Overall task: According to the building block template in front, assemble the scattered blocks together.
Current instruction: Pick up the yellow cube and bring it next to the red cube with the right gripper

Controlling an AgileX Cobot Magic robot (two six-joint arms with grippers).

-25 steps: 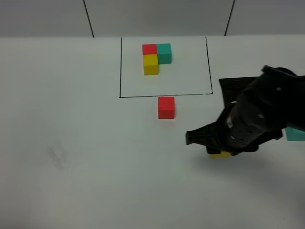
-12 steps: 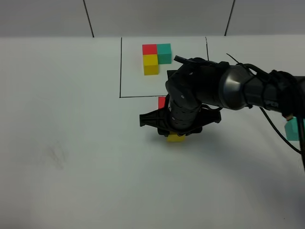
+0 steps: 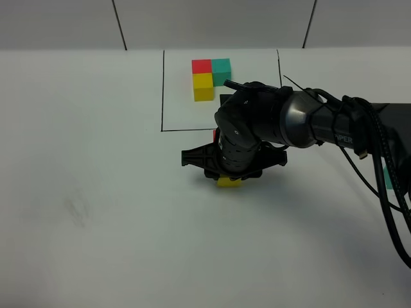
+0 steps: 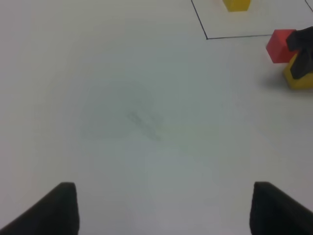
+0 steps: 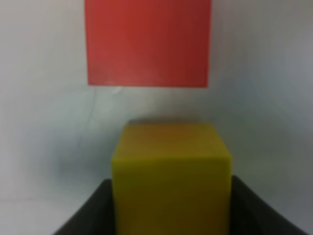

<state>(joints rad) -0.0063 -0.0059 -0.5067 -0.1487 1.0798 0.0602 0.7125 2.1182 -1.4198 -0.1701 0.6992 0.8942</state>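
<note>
I have the right gripper (image 3: 228, 174) clenched on the yellow block (image 5: 171, 176), its 2 dark fingers pressing opposite side faces. That leaves the face toward the red block (image 5: 147, 44) free to slide up against it. The yellow sits just beside the red and nearly in line with it, a little to its right, with a narrow strip of table (image 3: 96, 192) between them. I cannot tell whether the yellow rests on the surface or hangs just above it. I judge the position deliberate: in the building block template (image 3: 210, 76), inside its black outline (image 3: 162, 96), yellow sits on the near side of red and teal to red's right. The yellow is a plain matte cube with crisp edges, the same size as the red. The teal block (image 3: 386, 178) shows only as a sliver far to the right, behind the cables. The left gripper (image 4: 168, 210) hangs released over bare table - nothing between its fingers - well clear of the work.
</note>
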